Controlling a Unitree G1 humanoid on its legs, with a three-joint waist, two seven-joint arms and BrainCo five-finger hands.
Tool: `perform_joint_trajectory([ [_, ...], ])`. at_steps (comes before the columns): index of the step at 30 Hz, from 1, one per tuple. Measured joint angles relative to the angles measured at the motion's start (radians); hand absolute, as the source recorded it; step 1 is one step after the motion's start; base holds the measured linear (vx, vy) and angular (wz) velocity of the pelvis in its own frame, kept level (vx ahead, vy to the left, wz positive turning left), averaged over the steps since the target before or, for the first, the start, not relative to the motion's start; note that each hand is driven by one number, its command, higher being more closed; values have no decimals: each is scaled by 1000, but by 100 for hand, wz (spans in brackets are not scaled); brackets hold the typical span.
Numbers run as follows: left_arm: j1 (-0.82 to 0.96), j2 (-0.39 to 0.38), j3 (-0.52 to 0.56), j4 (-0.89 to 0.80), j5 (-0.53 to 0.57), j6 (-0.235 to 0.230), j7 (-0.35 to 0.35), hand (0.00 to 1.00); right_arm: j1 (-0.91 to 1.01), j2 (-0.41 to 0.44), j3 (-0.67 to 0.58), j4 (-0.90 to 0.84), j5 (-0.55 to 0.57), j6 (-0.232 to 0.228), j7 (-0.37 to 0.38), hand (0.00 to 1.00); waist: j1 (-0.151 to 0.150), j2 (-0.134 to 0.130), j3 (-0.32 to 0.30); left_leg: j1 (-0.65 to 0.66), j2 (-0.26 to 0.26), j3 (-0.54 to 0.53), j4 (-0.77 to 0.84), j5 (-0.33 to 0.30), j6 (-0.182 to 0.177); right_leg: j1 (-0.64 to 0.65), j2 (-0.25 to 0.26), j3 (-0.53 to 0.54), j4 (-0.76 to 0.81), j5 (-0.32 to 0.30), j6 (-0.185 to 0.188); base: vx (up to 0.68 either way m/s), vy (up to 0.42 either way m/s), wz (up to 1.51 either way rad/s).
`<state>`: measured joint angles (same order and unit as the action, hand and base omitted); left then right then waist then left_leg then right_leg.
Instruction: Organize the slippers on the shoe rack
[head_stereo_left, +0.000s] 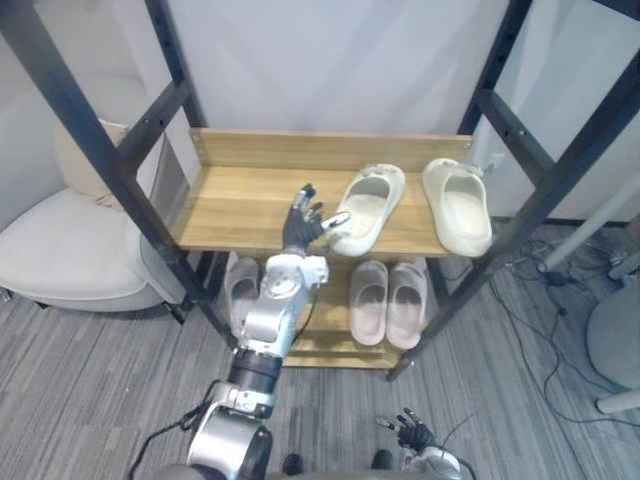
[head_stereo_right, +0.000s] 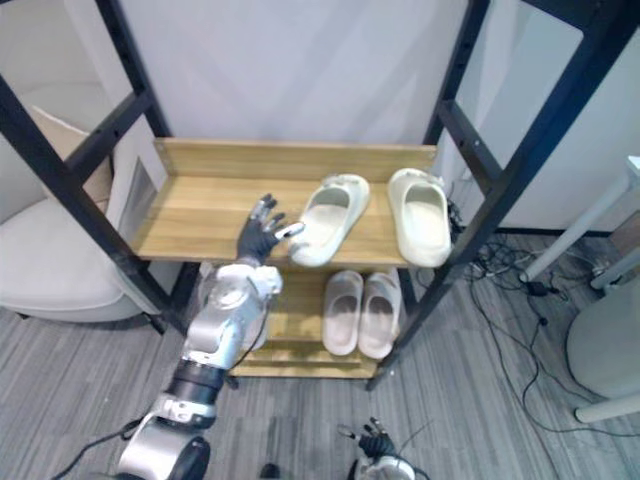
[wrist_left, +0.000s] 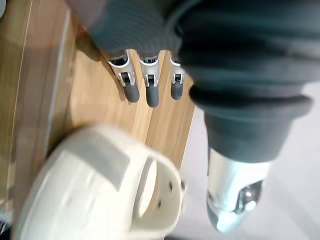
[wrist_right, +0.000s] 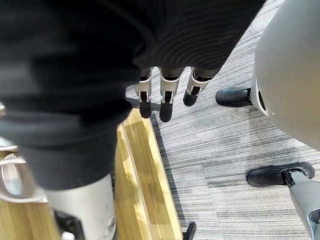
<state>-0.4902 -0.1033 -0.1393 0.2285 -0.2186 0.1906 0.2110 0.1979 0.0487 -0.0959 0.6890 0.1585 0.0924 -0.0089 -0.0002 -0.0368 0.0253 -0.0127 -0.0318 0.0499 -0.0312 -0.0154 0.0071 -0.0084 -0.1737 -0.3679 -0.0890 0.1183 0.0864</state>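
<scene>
Two cream slippers lie on the wooden top shelf (head_stereo_left: 230, 200) of the rack. The left cream slipper (head_stereo_left: 368, 207) lies slanted, and its heel shows close up in the left wrist view (wrist_left: 100, 190). The right cream slipper (head_stereo_left: 457, 205) lies straight beside it. My left hand (head_stereo_left: 300, 228) is open over the shelf beside the slanted slipper's heel, fingers (wrist_left: 146, 90) straight and thumb tip at the heel. A pale pink pair (head_stereo_left: 388, 302) and a grey slipper (head_stereo_left: 240, 285) sit on the lower shelf. My right hand (head_stereo_left: 415, 435) hangs low by the floor, fingers (wrist_right: 165, 100) relaxed.
Black slanted frame posts (head_stereo_left: 120, 170) flank the rack on both sides. A cream armchair (head_stereo_left: 70, 250) stands to the left. Cables (head_stereo_left: 550, 280) and a white round base (head_stereo_left: 615, 340) lie on the grey carpet to the right. The top shelf's left half is bare wood.
</scene>
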Motion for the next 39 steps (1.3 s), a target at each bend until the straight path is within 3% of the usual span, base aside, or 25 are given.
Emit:
perform_joint_trajectory([
  [14,-88,-31,-76,109,-42,-7,9,0,-2,-1,4,-1,0,-2,-3,0,-16,-13,5,9,5,35,-2,-4,-3,-10,3,30,0,2,-1,6,6,-7],
  [20,-96,-29,-76,109,-58,-27,29,0,-2,-1,22,-2,0,-4,-10,0,-18,-30,14,12,5,56,-4,-9,-4,-19,4,50,0,2,-1,6,10,-10],
  [28,-99,-27,-43,106,-47,-30,27,0,-3,3,22,-3,0,-4,-9,0,-17,-31,15,13,5,55,-4,-11,-4,-18,3,50,0,2,-1,0,0,0],
  [34,-98,-19,-32,-9,-40,-35,14,0,-5,12,22,-2,0,-4,-8,0,-9,-31,15,16,4,38,0,-11,-3,-2,2,34,0,2,-1,-9,1,8],
  [39,-23,12,-26,-120,-39,-54,-43,0,-14,12,21,-2,0,-4,-7,0,1,-29,13,19,4,18,2,-10,-3,11,2,12,0,-2,-1,-13,-4,11],
])
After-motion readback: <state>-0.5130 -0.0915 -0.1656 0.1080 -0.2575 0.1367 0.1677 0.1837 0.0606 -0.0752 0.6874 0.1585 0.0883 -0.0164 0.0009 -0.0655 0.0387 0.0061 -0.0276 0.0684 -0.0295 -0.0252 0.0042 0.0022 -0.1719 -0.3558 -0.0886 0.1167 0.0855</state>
